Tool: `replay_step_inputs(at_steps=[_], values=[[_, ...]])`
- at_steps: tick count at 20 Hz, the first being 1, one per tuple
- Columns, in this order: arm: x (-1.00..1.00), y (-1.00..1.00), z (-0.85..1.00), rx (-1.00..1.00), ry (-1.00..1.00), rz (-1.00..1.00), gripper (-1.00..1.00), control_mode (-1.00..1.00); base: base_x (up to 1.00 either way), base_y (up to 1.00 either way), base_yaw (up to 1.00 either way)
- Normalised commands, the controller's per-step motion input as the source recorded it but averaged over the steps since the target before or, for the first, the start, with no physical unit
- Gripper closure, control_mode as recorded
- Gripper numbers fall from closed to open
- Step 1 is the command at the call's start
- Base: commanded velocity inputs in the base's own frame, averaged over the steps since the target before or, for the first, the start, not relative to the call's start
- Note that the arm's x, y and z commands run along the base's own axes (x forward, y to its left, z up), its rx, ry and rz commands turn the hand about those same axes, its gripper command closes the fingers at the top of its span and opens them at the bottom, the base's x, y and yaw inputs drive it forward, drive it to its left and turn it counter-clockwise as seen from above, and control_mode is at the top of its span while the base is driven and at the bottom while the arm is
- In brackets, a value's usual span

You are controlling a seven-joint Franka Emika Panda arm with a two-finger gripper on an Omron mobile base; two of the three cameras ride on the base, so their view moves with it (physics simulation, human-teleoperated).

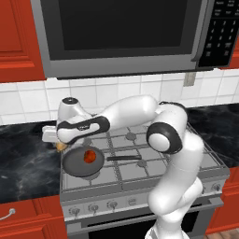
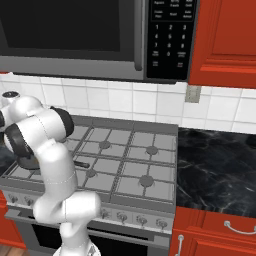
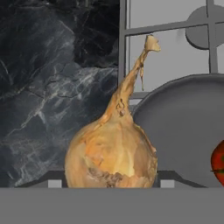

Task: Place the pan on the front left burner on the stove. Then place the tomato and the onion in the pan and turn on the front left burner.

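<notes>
The pan (image 1: 83, 161) sits on the stove (image 1: 140, 163) at the near left, tomato (image 1: 87, 157) inside, handle pointing right. Just beyond its left rim, the gripper (image 1: 59, 145) clasps the onion (image 3: 111, 153), stalk pointing toward the far black counter (image 3: 52, 74).

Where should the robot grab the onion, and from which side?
Probably the onion's round belly, from straight above, one finger on each side. The thin stalk looks too floppy to hold, and the pan sits close beside it.
</notes>
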Motion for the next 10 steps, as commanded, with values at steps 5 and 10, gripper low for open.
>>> replay_step_inputs(at_steps=[5,10], values=[[0.01,-0.15,0.24,0.06,-0.05,0.03,1.0,-1.0,0.0,0.0,0.0],[-0.08,0.05,0.97,0.0,-0.01,0.07,1.0,-1.0,0.0,0.0,0.0]])
